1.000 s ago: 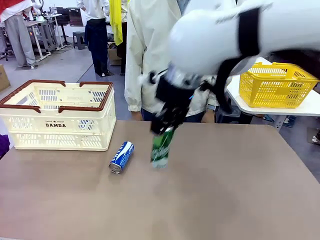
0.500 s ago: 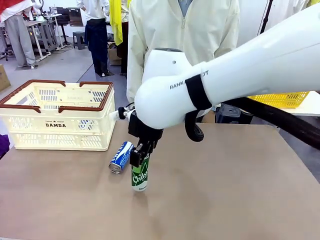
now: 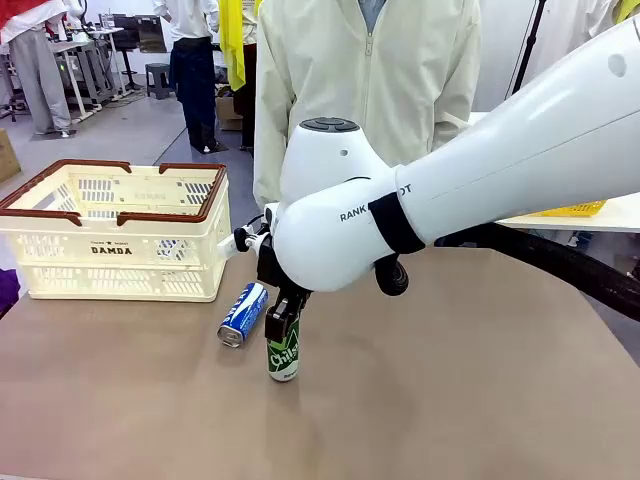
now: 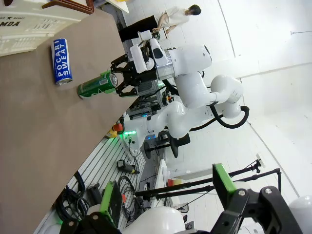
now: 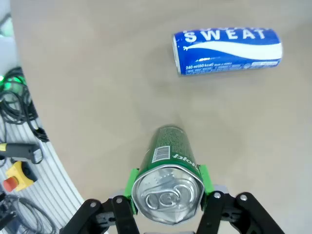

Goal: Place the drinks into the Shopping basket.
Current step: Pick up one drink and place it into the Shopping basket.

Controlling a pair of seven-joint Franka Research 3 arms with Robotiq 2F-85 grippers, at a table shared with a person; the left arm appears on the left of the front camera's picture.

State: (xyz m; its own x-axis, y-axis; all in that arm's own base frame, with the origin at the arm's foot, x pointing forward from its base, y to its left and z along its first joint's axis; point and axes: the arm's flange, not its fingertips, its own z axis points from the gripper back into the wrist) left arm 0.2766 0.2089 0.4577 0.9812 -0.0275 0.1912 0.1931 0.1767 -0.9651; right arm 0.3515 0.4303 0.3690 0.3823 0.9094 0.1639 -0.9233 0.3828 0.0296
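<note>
**Right hand gripping green can; neither drink in the basket yet**

The right hand (image 3: 281, 326) is gripping the green can (image 3: 284, 358) by its top end. Its green pads (image 5: 130, 185) are pressing on opposite sides just under the silver lid, so the hand is closed only as far as the can's width. The can is being held upright with its base at the desk (image 3: 450, 400). Whether it is touching the surface cannot be told. Holding it by the top is judged to be leaving the body free for lowering over the basket's rim.

The blue can (image 3: 243, 313) is lying on its side just beside the green one, toward the basket (image 3: 112, 250), and nothing is touching it. The basket is sitting at the desk's far left, apart from both cans.

The left hand (image 4: 165, 183) is standing fully open, holding nothing, well away from the cans.

A person (image 3: 370, 70) is standing at the far edge, taking no part.
</note>
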